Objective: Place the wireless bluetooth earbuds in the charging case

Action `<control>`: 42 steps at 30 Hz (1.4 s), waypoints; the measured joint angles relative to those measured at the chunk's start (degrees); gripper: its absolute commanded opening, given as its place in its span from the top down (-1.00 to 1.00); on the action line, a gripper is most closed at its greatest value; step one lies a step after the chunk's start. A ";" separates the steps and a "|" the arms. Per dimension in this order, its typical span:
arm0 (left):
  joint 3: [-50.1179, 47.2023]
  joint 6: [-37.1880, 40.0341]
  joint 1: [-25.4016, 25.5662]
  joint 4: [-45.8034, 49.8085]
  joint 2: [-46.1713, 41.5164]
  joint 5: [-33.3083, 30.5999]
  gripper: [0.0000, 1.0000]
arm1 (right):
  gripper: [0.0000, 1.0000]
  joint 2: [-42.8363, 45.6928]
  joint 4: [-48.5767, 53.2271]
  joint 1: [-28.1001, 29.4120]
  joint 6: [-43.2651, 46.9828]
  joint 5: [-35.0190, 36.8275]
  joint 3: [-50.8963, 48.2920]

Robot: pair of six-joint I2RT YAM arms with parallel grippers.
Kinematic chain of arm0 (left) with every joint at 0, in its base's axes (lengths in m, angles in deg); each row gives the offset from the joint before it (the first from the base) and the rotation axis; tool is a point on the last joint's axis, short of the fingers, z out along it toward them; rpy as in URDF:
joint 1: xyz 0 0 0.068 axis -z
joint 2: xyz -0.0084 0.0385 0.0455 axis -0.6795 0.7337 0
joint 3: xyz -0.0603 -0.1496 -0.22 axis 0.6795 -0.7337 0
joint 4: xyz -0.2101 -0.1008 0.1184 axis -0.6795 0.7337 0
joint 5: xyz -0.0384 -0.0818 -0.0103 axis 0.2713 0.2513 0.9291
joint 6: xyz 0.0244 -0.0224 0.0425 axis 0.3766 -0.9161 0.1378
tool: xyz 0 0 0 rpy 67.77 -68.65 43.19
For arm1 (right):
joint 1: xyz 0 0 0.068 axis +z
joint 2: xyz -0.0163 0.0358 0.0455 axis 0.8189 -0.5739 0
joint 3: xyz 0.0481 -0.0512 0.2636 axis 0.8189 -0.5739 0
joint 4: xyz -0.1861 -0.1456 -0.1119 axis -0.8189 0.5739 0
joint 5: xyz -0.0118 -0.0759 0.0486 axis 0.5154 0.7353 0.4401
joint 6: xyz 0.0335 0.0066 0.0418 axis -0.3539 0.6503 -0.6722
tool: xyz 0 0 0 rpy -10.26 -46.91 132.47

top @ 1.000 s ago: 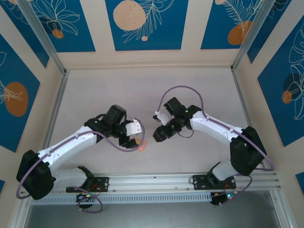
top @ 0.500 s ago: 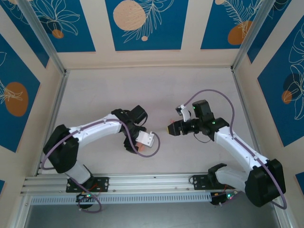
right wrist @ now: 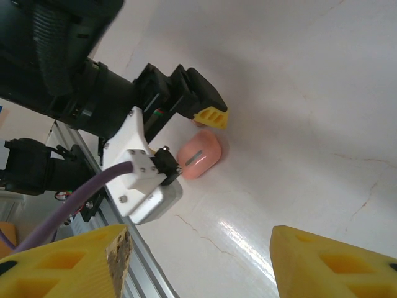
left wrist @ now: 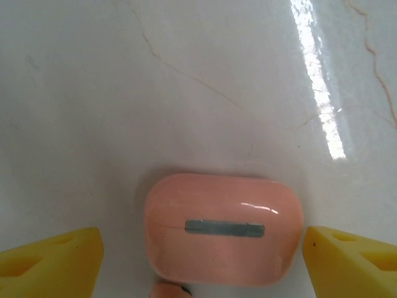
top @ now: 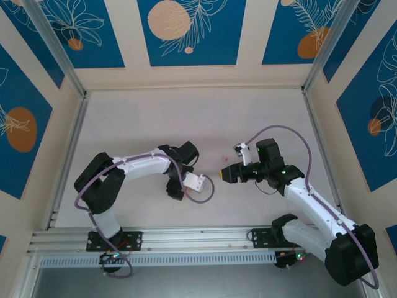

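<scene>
Left wrist cam gives me the charging case (left wrist: pixel 223 226) flat on the table (left wrist: pixel 186 74). The left gripper (left wrist: pixel 200 247) is spread wide either side of it, not touching. Right wrist cam adds the right gripper (right wrist: pixel 200 242), also gaping, nothing in it. There's a tiny pink piece (left wrist: pixel 170 290) cut off at the frame edge, and I can't tell what it is.

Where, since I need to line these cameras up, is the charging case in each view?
Left wrist: charging case low centre, between the yellow fingertips of the left hand.
Right wrist: charging case centre, just below one of those fingertips.
Top external: hidden beneath the left arm's wrist, low centre.
Shared landmark: the yellow fingertips.
</scene>
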 measured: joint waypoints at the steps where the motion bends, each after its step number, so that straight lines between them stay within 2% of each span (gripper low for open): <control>1: 0.02 -0.15 0.02 -0.20 0.50 0.00 -0.61 | -0.22 0.33 -0.02 0.00 -0.13 0.00 -0.04; 6: 0.09 -0.59 0.20 -0.22 2.25 0.07 -0.46 | -0.22 2.01 0.09 -0.11 -0.13 0.00 -0.04; 13: 1.66 -1.46 0.22 0.24 3.32 0.04 -0.02 | -0.22 4.68 0.85 -0.90 -0.11 0.04 -0.04; 22: 1.88 -1.55 0.24 0.87 2.89 1.95 0.01 | -0.24 9.25 1.27 -2.16 0.31 1.40 -1.53; 27: 1.88 -3.93 -0.68 1.53 -1.09 9.14 0.03 | -0.33 14.34 0.11 -3.48 2.58 2.19 -3.74; 33: 1.95 -7.48 -2.99 1.53 -9.05 21.57 0.03 | -0.65 23.04 -9.18 -7.04 4.87 -0.46 -8.83; 38: 1.66 -10.34 -4.37 1.07 -14.86 30.49 0.02 | -0.44 26.69 -18.67 -8.15 7.17 -4.50 -14.27; 42: 0.76 -12.20 -4.81 0.63 -18.23 35.32 0.03 | -0.30 26.29 -16.76 -4.35 20.65 -7.93 -12.13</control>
